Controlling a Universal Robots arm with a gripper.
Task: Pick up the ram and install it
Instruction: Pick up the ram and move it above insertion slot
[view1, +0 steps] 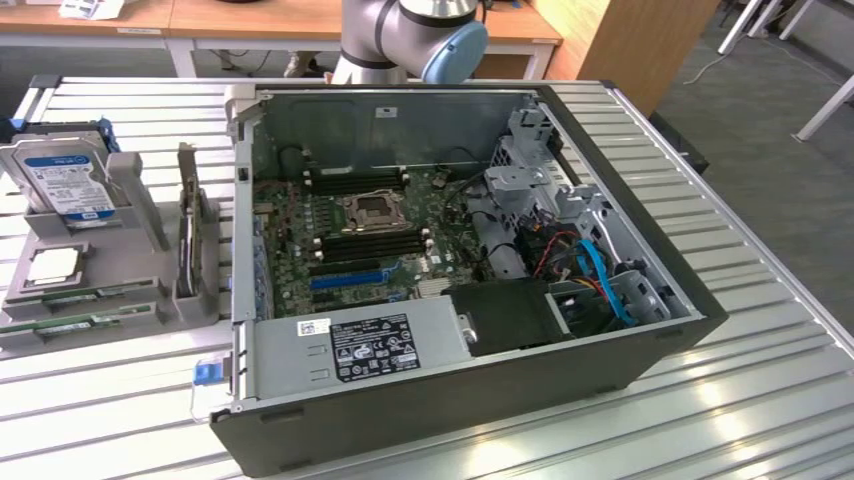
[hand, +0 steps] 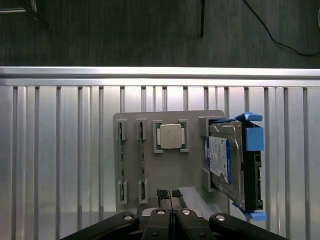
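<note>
Exterior view: at the exterior view's left of one open computer case (view1: 467, 400), a gray holder (view1: 160, 308) carries two ram sticks (view1: 83, 295), one processor (view1: 54, 265) and one hard drive (view1: 60, 180).

Wrist view: the gripper (hand: 169, 194), fingers closed on nothing, hangs over the holder's edge, near both ram sticks (hand: 121, 160).

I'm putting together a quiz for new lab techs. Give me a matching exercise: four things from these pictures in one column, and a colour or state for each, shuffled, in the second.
Things
1. ram sticks
2. processor chip
3. hard drive
4. gripper

Colour or state
A. shut
B. square, silver
C. standing on edge, blue-and-white label
D. long, thin, green

Pairs: 1-D, 2-B, 3-C, 4-A
</note>
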